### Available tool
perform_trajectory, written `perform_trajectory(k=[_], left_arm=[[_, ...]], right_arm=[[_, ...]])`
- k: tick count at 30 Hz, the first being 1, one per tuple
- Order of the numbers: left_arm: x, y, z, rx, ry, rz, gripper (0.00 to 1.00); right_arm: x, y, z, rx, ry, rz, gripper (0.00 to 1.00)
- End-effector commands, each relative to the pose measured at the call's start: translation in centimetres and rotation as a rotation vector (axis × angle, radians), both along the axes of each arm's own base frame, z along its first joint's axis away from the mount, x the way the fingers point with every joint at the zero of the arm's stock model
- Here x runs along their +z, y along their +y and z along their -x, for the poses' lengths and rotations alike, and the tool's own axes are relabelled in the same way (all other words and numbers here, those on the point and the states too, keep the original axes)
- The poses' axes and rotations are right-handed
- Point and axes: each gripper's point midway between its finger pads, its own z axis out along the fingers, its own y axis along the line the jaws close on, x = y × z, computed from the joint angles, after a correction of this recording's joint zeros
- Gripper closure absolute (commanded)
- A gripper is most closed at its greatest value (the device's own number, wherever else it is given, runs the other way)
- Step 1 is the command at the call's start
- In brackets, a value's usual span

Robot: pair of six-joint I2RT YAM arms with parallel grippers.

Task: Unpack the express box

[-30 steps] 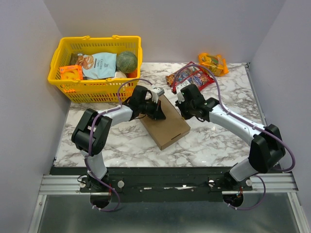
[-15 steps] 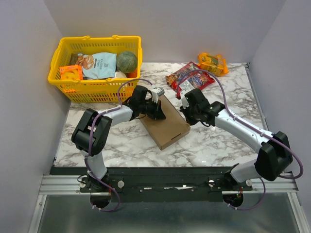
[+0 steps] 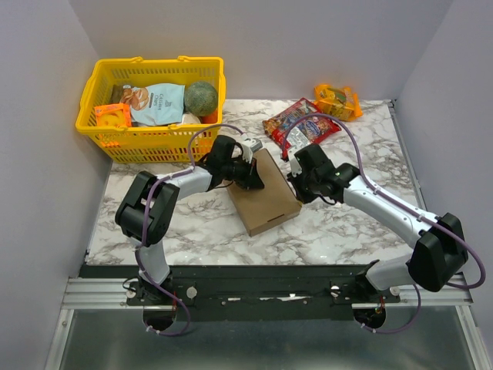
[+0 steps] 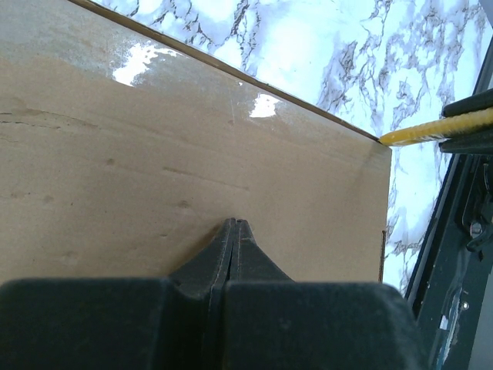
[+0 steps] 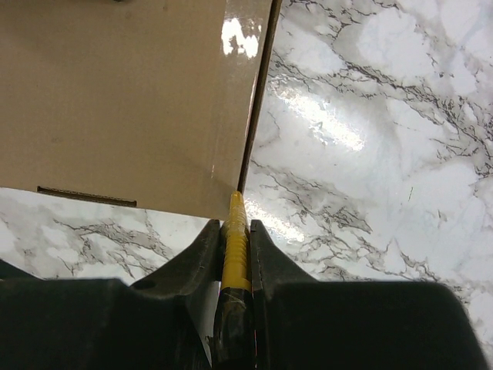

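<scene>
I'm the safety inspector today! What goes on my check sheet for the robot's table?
Surface: glossy marble table.
Job's things: express box lies flat mid-table; its lid looks closed.
Clutter: yellow basket at the far left, holding snack packs and a green round thing; red snack bag and orange packet at the far right.
Tools: left tool is shut, with its tips at the box lid; right tool is shut on a yellow ridged stick, whose tip is at the box's edge.
Cables: purple cables run along both arms; no snag seen.
Surroundings: plain grey walls; metal rail at the near edge.
</scene>
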Motion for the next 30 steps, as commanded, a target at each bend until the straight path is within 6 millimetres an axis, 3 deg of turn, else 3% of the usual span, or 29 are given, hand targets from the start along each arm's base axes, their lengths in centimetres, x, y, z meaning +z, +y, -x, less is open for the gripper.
perform_trajectory(k=[1,8,13,16,17,19,20,22,23,25,26,28,29,30], left_arm=[[-3.2,1.7,-1.2,0.078,0.003,-0.111,1.00],[-2.8,1.5,-1.7,0.076,-0.007,-0.108,1.00],[-2.2,1.1,-2.1,0.074,-0.010,-0.093,1.00],[-1.0,0.6,-2.1,0.055,-0.020,-0.071,1.00],[-0.1,0.5,-2.3,0.048,-0.039,-0.058,1.00],[1.2,0.1,-2.2,0.024,-0.060,-0.032,0.89],[3.1,-0.3,-2.1,-0.003,-0.079,-0.003,0.84],[5.4,-0.6,-1.9,-0.034,-0.124,0.028,0.69],[7.8,-0.7,-1.6,-0.057,-0.164,0.049,0.66],[9.5,-0.4,-1.3,-0.105,-0.247,0.035,0.60],[10.6,0.1,-0.6,-0.117,-0.253,0.017,0.59],[10.5,1.3,-0.2,-0.188,-0.355,-0.057,0.59],[10.1,2.3,1.0,-0.217,-0.336,-0.099,0.60],[9.5,3.0,1.2,-0.226,-0.346,-0.138,0.66]], right_arm=[[1.4,0.5,1.0,0.010,0.020,-0.016,1.00],[3.2,1.0,0.9,0.021,0.034,-0.034,1.00],[4.6,0.1,2.5,0.033,0.054,-0.029,1.00],[5.9,-1.2,1.4,-0.010,-0.028,0.005,1.00],[6.4,-2.2,0.2,-0.055,-0.067,0.025,0.99],[7.1,-3.0,-2.5,-0.112,-0.128,0.016,1.00],[7.4,-4.6,-4.2,-0.180,-0.136,0.003,1.00],[9.0,-5.5,-7.1,-0.247,-0.180,-0.041,1.00],[8.6,-6.9,-8.8,-0.298,-0.167,-0.039,1.00],[10.3,-7.7,-11.2,-0.329,-0.211,-0.066,1.00],[9.6,-8.5,-12.3,-0.351,-0.194,-0.070,1.00],[10.6,-8.7,-14.0,-0.371,-0.217,-0.107,1.00],[10.6,-9.1,-14.6,-0.385,-0.217,-0.122,1.00],[10.5,-9.0,-15.4,-0.402,-0.216,-0.142,1.00]])
